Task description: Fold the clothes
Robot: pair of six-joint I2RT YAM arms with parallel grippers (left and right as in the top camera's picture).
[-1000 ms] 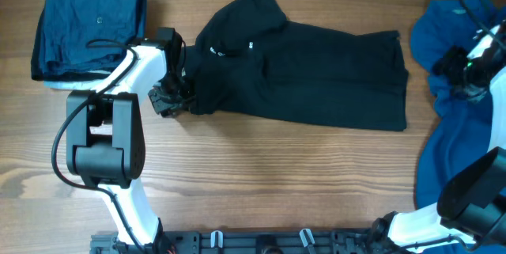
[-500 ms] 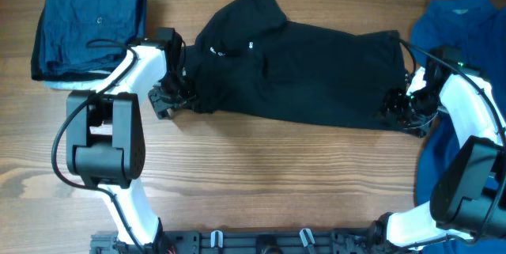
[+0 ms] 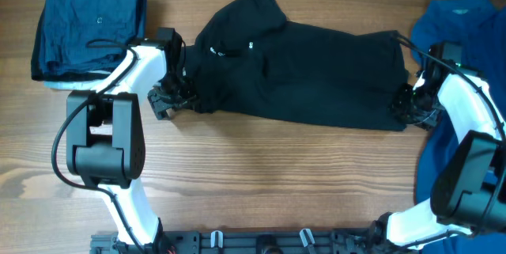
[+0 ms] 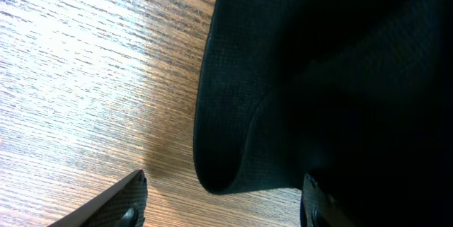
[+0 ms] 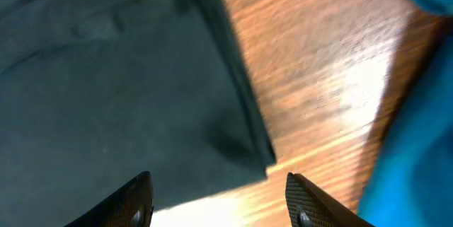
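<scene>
Task thing: black polo (image 3: 316, 72), laid out on the bench (image 3: 277, 183), mid-bench toward 12 o'clock in the overhead view.
Long axis: runs 9 to 3 o'clock, collar end at 9, hem end at 3; one sleeve pokes toward 12 near the collar end.
Left hand (image 3: 170, 96): at the polo's 9 o'clock end, lower corner, touching or just beside the cloth.
Left hand state: fingers apart. Wrist view shows a rolled edge (image 4: 226, 167) of black cloth lying in the gap, nothing pinched.
Polo from left hand: toward 3 o'clock; the whole body of the shirt stretches away on that side.
Right hand (image 3: 413, 105): at the 3 o'clock end, by the lower hem corner.
Right hand state: fingers apart. Wrist view has the hem corner (image 5: 258, 158) just ahead of the gap with bare wood beside it, no grip.
Polo from right hand: toward 9 o'clock.
Nearer arm: neither; left sits at the collar end, right at the hem end.
Key relation: the hands sit at opposite ends of the long axis, both on the 6 o'clock edge. The fold likely lifts that edge toward 12 or carries one end across; can't tell which.
Step, my guess: lining up a pinch on both lower corners, not yet closed.
Other clothes: navy garment (image 3: 87, 24) folded at 10 o'clock, apart from the polo. Blue shirt (image 3: 443, 24) lies loose at 3 o'clock around the right arm, near the hem.
Risk: the left pinch may catch only the top layer of the roll.
</scene>
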